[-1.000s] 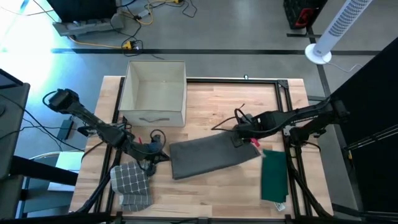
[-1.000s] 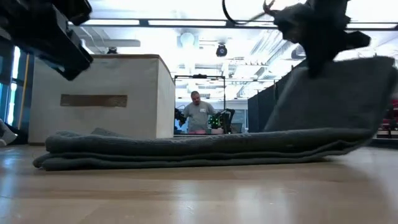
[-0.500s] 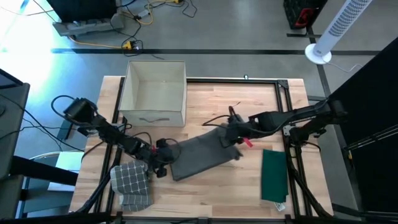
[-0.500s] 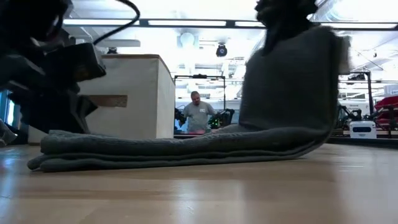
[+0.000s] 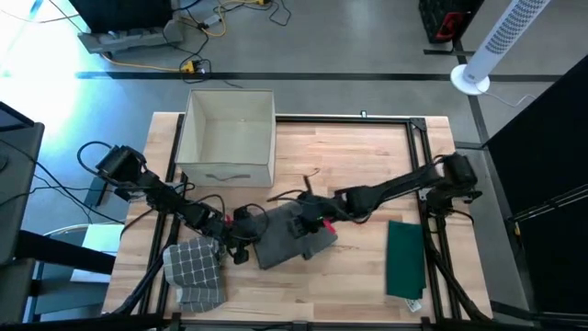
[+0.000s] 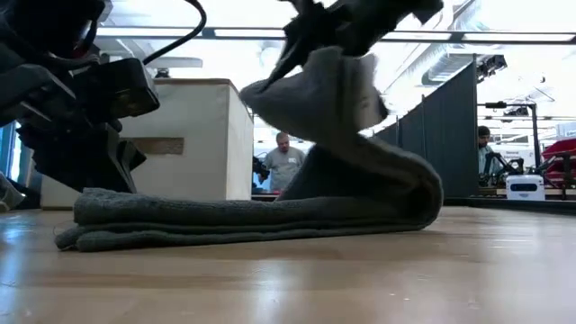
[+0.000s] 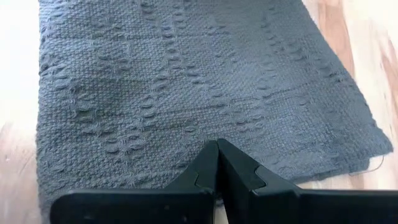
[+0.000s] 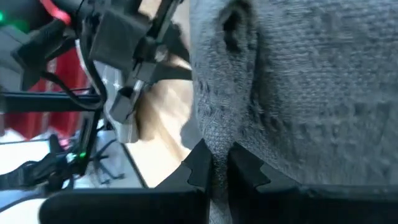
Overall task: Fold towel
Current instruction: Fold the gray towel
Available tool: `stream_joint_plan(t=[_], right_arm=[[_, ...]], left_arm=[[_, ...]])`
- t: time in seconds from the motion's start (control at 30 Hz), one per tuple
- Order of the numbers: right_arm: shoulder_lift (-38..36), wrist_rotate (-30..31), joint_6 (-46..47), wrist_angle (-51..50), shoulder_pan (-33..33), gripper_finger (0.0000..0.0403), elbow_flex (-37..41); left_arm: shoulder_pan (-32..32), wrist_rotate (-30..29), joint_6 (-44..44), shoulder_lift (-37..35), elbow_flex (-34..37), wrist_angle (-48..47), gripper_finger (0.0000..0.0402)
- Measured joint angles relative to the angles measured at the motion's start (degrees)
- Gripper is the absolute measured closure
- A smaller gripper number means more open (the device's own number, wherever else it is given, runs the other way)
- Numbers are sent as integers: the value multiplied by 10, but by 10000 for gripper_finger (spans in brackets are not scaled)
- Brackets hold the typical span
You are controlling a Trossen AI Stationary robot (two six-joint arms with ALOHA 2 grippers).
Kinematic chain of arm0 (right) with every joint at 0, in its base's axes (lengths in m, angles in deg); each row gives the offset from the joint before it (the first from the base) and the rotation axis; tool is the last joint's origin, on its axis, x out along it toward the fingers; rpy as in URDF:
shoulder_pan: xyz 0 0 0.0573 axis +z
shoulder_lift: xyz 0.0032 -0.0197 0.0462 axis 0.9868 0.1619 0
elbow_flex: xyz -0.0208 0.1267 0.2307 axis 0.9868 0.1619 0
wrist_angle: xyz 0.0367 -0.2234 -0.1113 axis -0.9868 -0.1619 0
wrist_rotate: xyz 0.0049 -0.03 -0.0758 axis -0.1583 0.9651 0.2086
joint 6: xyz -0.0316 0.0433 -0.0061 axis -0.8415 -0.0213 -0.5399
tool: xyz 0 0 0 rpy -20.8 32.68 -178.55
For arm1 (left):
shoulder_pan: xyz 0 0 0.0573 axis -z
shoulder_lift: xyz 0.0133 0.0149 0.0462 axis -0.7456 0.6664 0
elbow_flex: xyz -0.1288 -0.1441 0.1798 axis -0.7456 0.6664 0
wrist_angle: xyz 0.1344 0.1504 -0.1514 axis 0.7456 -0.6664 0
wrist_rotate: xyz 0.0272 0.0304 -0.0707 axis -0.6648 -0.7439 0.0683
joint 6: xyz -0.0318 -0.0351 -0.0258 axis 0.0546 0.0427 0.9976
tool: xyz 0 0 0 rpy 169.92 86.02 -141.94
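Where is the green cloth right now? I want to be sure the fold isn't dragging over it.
In the high view the green cloth lies flat near the table's right front edge, clear of the grey towel that the right gripper carries leftward.

Towel: dark grey, woven texture. Cloth, near left: grey-white check. Cloth, near right: dark green. Box: beige. Table: light wood.

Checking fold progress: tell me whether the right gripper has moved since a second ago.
Yes. In the high view the right gripper, shut on the grey towel, has carried its end leftward, away from the green cloth and toward the box.
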Motion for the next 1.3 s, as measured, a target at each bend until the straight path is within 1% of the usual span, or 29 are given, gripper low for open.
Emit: stream_joint_plan(t=[0.1, 0.23, 0.4, 0.5, 0.67, 0.73, 0.93, 1.03, 1.13, 1.2, 1.3], right_arm=[[46, -13, -23, 10, -2, 389, -42], [116, -38, -71, 5, -9, 389, -128], [175, -40, -109, -72, -17, 389, -222], [189, -32, -119, -99, -19, 389, -247], [190, -32, -111, -97, -18, 383, -250], [190, -43, -112, -94, -18, 358, -250], [190, -56, -122, -63, -18, 255, -250], [188, -72, -144, -54, -18, 218, -250], [174, -78, -165, -72, -19, 199, -250], [156, -63, -177, -90, -19, 197, -250], [119, -28, -202, -144, -19, 204, -250]], left_arm=[[0, 2, 1, 0, 0, 0, 401], [0, 5, -1, 0, 0, 1, 401], [0, 14, 3, 0, 0, 1, 401], [2, 14, 3, 0, 0, 1, 401], [2, 14, 3, 0, 0, 2, 401], [2, 14, 2, 0, 0, 2, 401], [2, 14, -2, 0, 0, 2, 401], [2, 14, -3, -1, 0, 2, 401], [2, 14, -2, -16, 0, -7, 401], [2, 14, 2, -38, -10, -52, 401], [2, 12, 1, -84, -40, -152, 401]])
